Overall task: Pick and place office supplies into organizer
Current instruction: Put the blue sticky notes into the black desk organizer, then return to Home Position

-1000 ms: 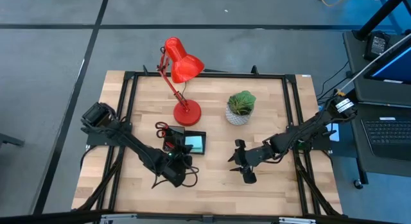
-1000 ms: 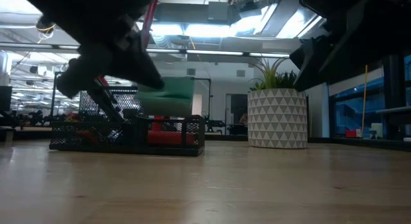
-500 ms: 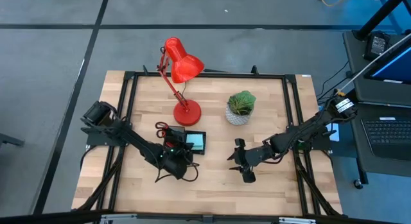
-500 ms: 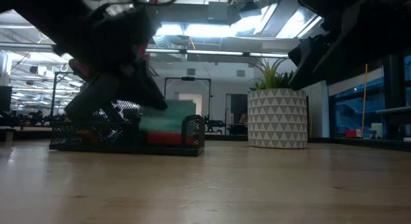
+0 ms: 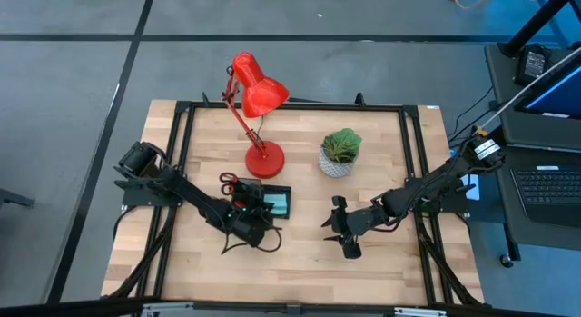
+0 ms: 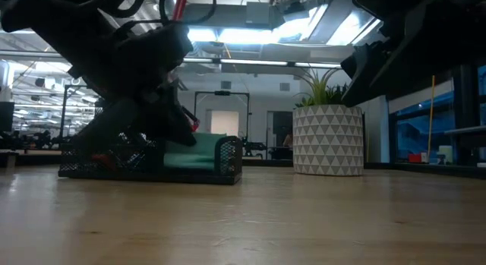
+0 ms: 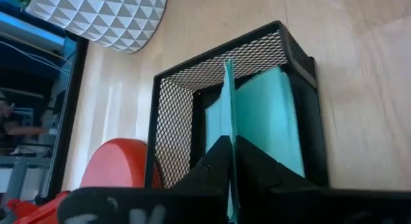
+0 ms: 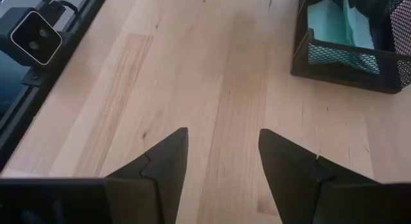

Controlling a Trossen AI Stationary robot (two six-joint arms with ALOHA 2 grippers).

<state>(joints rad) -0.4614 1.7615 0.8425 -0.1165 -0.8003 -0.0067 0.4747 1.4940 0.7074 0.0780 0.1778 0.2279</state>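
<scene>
Lowered: left end effector (image 7: 230, 161) pinching sticky-note pad (image 7: 257, 121) in organizer (image 7: 173, 121).

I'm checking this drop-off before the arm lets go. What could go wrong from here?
1. The left gripper is pinched on a raised fold in the middle of the teal sticky-note pad in the organizer; on release it may lean out or cling to the fingers and lift out.
2. The gripper sits between the mesh walls, so pulling back could snag and drag the organizer.
3. The right gripper waits open nearby over bare wood.
</scene>
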